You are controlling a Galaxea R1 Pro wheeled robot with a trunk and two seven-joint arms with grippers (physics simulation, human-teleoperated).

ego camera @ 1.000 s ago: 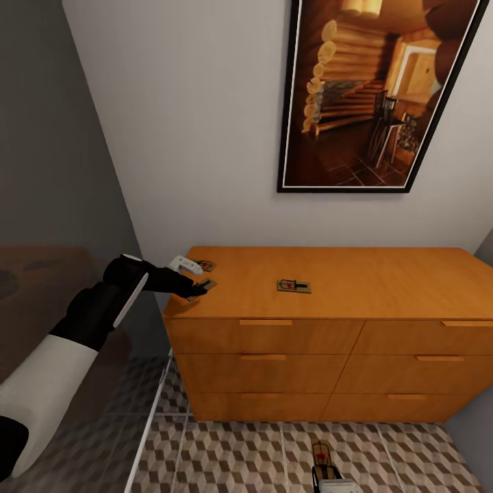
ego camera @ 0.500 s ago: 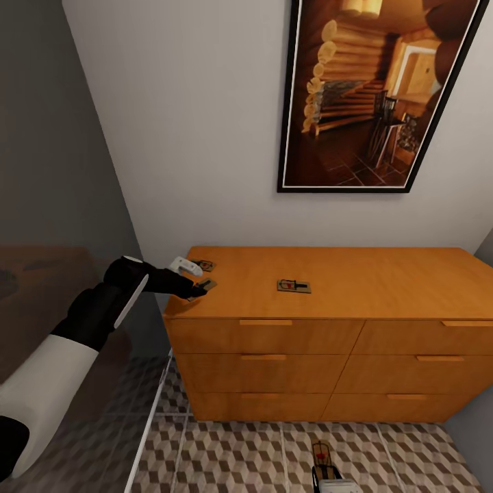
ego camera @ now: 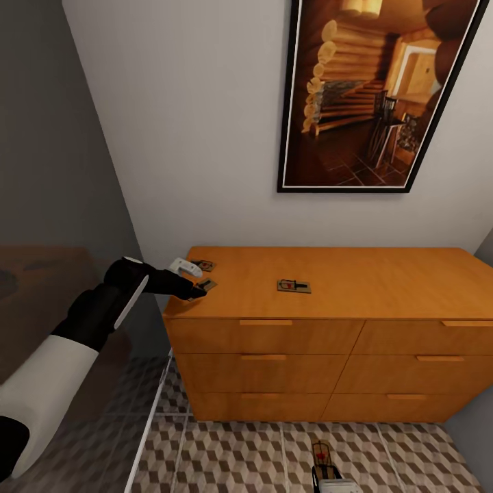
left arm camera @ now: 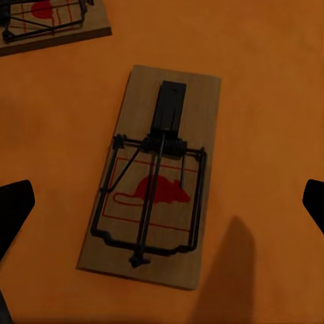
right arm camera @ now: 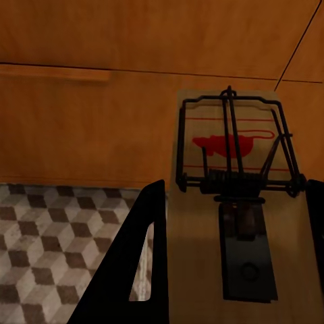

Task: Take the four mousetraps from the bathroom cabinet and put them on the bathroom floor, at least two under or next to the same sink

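Barely anything has shifted since the earlier frames: your left gripper [ego camera: 194, 287] has only crept a touch toward the near-left corner of the cabinet [ego camera: 383, 274], and the camera has held steady. Its jaws stand wide apart, holding nothing, with the nearest mousetrap [left arm camera: 152, 175] lying flat between the two dark fingertips [left arm camera: 13, 210] in the left wrist view, and a second mousetrap [left arm camera: 47, 20] just beyond it toward the wall. A third mousetrap [ego camera: 294, 285] sits well off to the gripper's right, mid-top. Your right gripper [ego camera: 327, 472] is closed on a mousetrap [right arm camera: 233, 202], low above the cube-patterned floor [ego camera: 233, 459] before the drawers. For the left pick, I'd judge you should come straight down so the fingers straddle the board's narrow width, seat the tips on the cabinet top, then close slowly; the board is thin and may skid or tilt if one finger touches first. Keep clear of the wire bar.
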